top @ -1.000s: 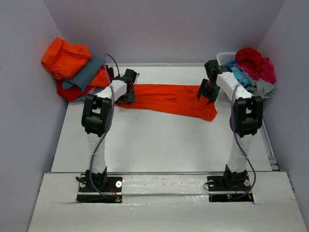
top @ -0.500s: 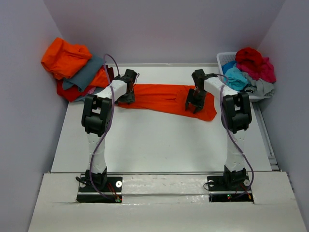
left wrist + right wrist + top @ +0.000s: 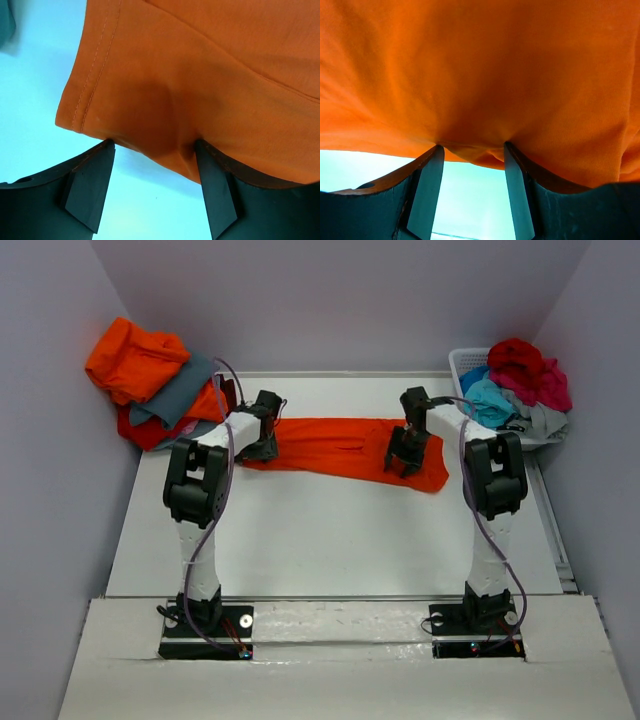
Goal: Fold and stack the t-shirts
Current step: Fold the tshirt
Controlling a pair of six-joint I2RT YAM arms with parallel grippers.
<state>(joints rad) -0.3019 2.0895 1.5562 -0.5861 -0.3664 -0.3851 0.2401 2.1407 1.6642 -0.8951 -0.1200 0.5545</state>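
A bright orange t-shirt (image 3: 340, 445) lies folded into a long strip across the far middle of the table. My left gripper (image 3: 262, 440) is down at its left end, near the hemmed corner (image 3: 82, 107). Its open jaws straddle the near edge of the cloth (image 3: 210, 75), fingertips (image 3: 90, 185) on the table and gripper (image 3: 153, 146) empty. My right gripper (image 3: 405, 455) is down on the strip's right part. It is open too, with a small bulge of orange cloth (image 3: 480, 75) between the tips of the gripper (image 3: 472, 148).
A loose pile of orange, grey and red t-shirts (image 3: 150, 380) lies at the back left corner. A white slatted basket (image 3: 460, 360) at the back right holds red, turquoise and crimson shirts (image 3: 520, 375). Walls close in on both sides.
My right gripper has swung left from beside the basket and come down onto the right part of the orange shirt. The left gripper has stayed at the shirt's left end.
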